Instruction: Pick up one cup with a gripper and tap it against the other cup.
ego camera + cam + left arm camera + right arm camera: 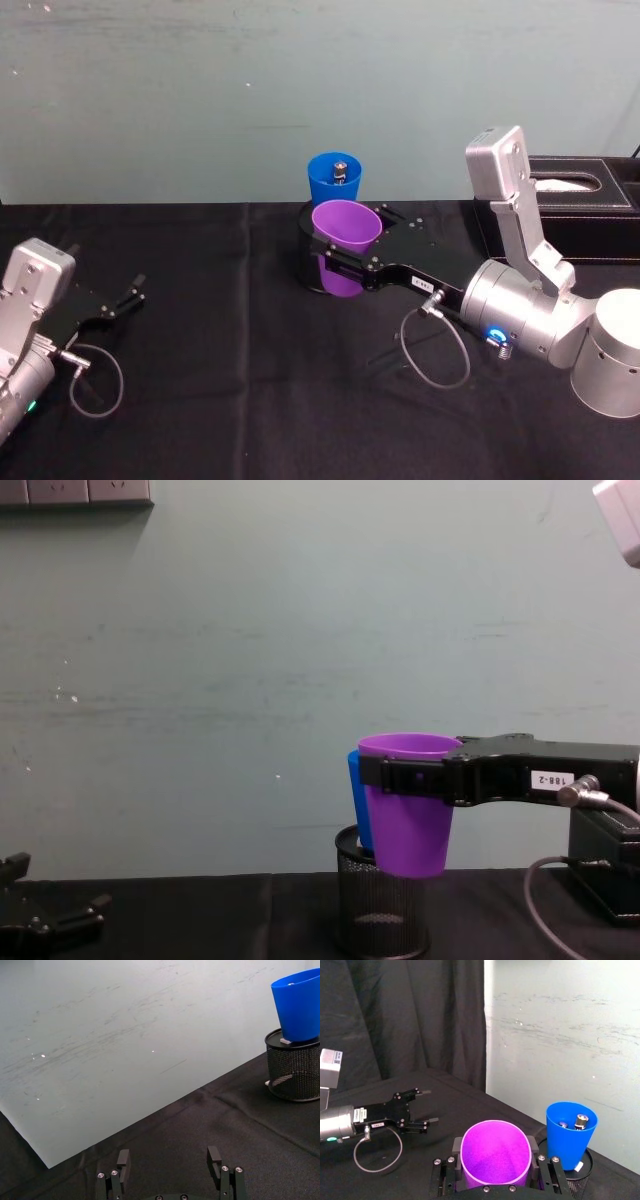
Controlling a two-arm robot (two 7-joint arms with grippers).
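The smooth, tapered purple plastic cup (346,232) was pinched by the right end effector (331,258), whose label (552,778) read 188-2, apparently touching the blue cup (333,178). The left end effector (128,296) was seen spread.

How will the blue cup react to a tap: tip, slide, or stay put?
Probably stays put: the blue cup sits on top of the mesh holder, which should support its base. Metal parts inside add weight but may rattle. Standing well above the holder, it could rock if the purple cup in the right gripper hits near the rim.
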